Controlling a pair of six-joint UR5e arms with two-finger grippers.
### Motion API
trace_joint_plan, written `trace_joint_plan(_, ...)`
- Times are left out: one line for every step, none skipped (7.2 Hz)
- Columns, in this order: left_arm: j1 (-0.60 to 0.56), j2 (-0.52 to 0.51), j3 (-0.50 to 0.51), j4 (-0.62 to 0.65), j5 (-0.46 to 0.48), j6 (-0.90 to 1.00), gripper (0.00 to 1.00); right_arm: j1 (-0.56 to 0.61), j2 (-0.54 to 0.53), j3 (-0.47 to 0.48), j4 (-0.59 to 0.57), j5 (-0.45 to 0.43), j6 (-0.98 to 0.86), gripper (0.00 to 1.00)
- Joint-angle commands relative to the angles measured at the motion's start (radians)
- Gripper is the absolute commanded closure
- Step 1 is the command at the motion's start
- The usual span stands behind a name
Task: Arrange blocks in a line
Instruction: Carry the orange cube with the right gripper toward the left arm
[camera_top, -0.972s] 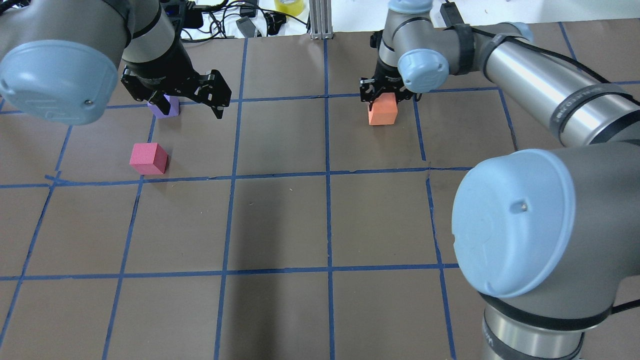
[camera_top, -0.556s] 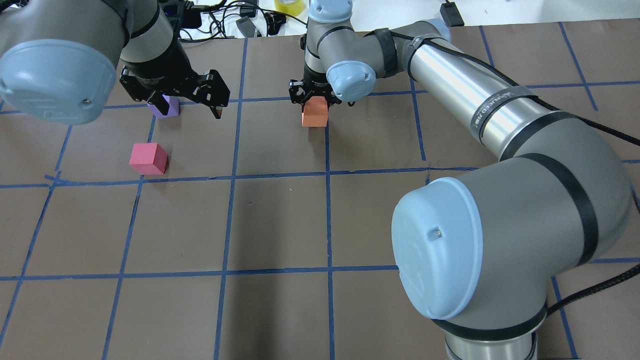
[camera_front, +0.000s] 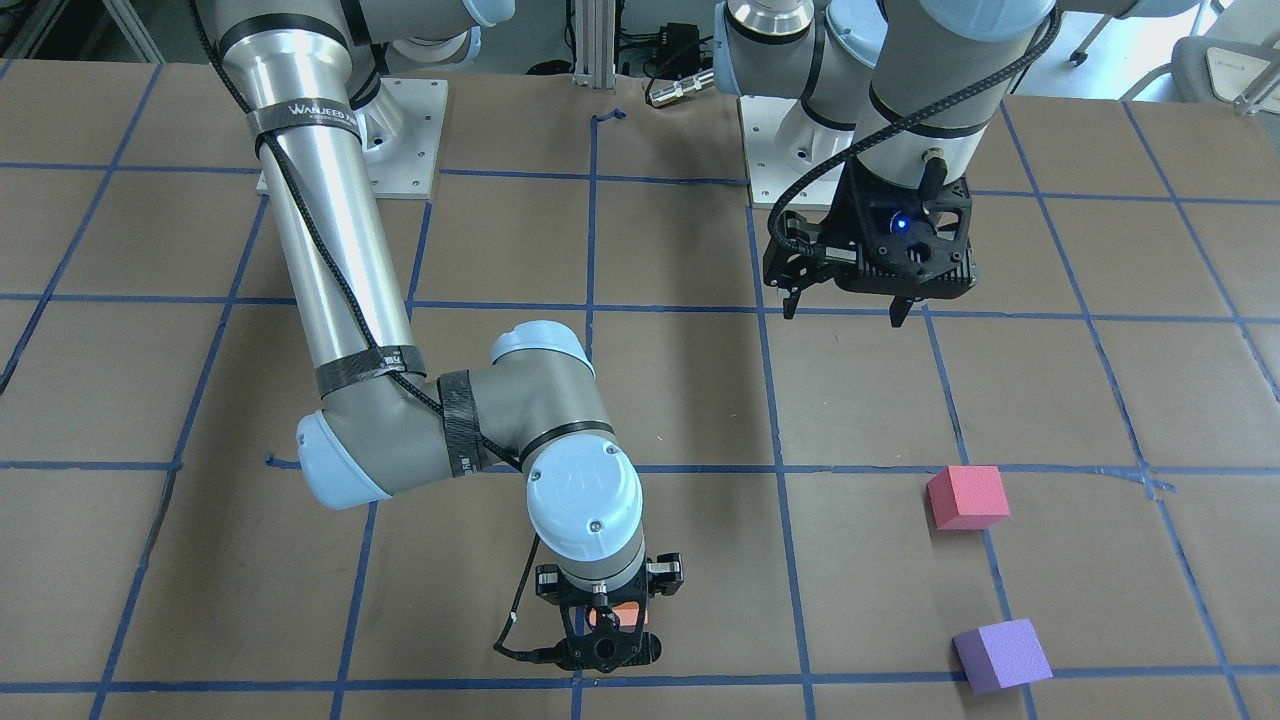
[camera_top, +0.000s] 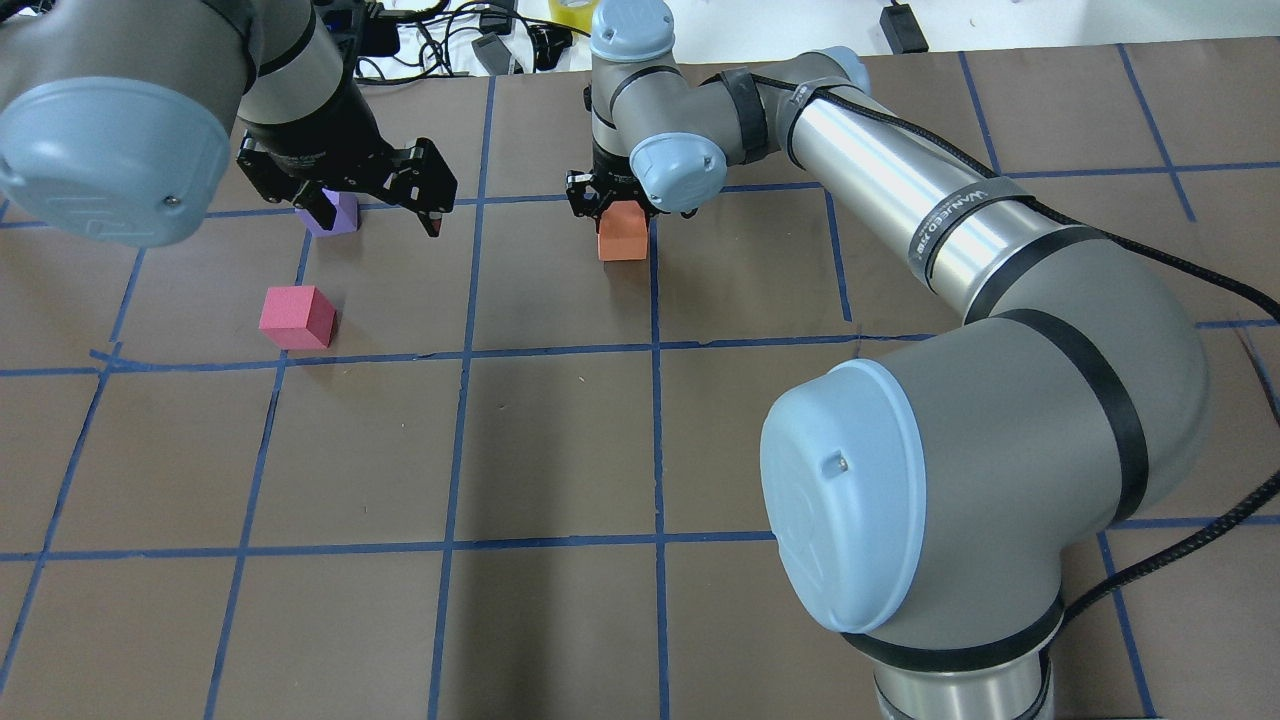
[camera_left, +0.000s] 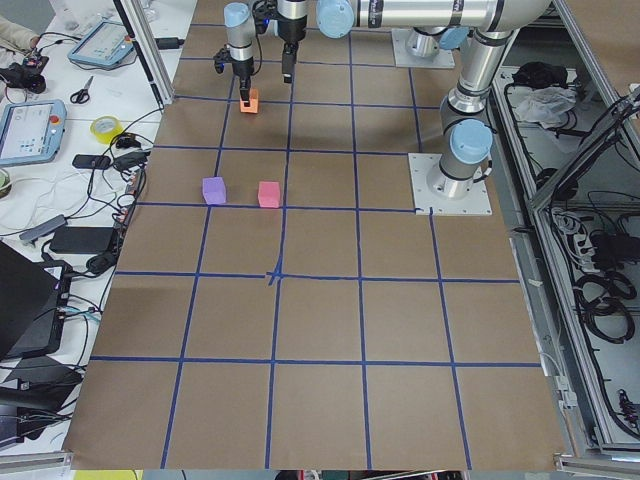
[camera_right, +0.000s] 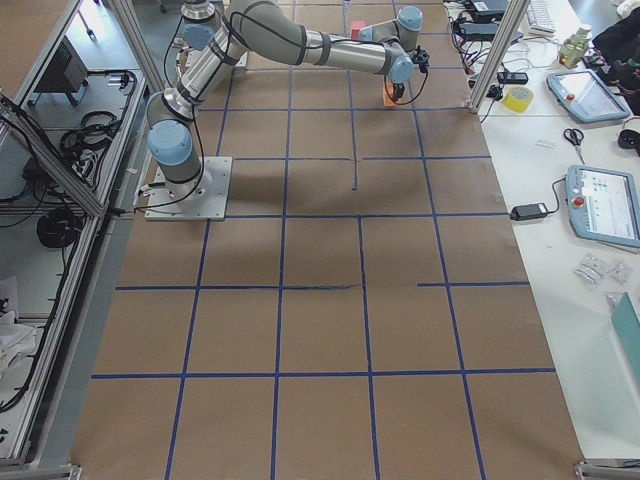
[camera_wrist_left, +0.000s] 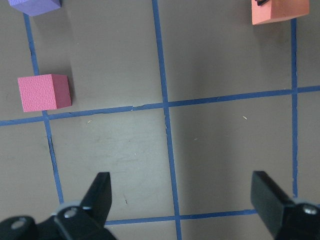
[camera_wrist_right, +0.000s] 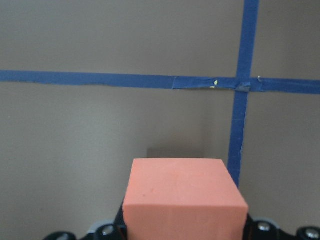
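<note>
A black strap around the right arm's silver tube carries white lettering that begins "WANJEED" (camera_front: 305, 108); the rest is too small to read.

The pinkish red matte foam cube (camera_top: 297, 317) sits on the brown paper just beside a blue tape line. The purple matte foam cube (camera_front: 1002, 655) stands near it, on the side away from the robot's base and apart from it. In the overhead view a finger of the left gripper partly covers the purple one.

The orange matte foam cube (camera_top: 622, 235) is well apart from the pink cube, toward the robot's right and about as far out as the purple one. The right gripper (camera_top: 612, 205) points straight down with its fingers clamped on the orange cube's upper part. A blue tape line runs just beside the cube. I cannot tell whether its underside touches the paper.

The left gripper (camera_front: 843, 312) hangs high above the table, nearer the robot's base than the pink cube. Its fingers (camera_wrist_left: 100, 195) are spread wide with nothing between them.

The table (camera_top: 560, 450) is covered in brown paper marked into squares by a blue tape grid (camera_top: 655, 440). Beyond the far edge, past the pink cube, lie a yellow tape roll (camera_left: 105, 128), cables (camera_top: 440, 40), scissors (camera_right: 573, 137) and teach pendants (camera_right: 600, 205).
</note>
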Motion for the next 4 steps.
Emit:
trace_joint_plan(0.001,-0.001,-0.002,-0.001,0.0,0.0,0.0,0.0,0.005,0.0,0.007,-0.018,0.004,0.39)
trace_joint_plan(0.001,-0.001,-0.002,-0.001,0.002,0.0,0.0,0.001,0.006,0.0,0.007,-0.015,0.008,0.28)
trace_joint_plan(0.001,-0.001,0.0,-0.001,0.002,0.001,0.0,0.001,0.009,0.0,0.007,-0.014,0.014,0.05)
trace_joint_plan(0.003,-0.004,0.002,0.0,0.003,0.007,0.0,0.0,0.009,0.0,0.007,-0.02,0.014,0.0)
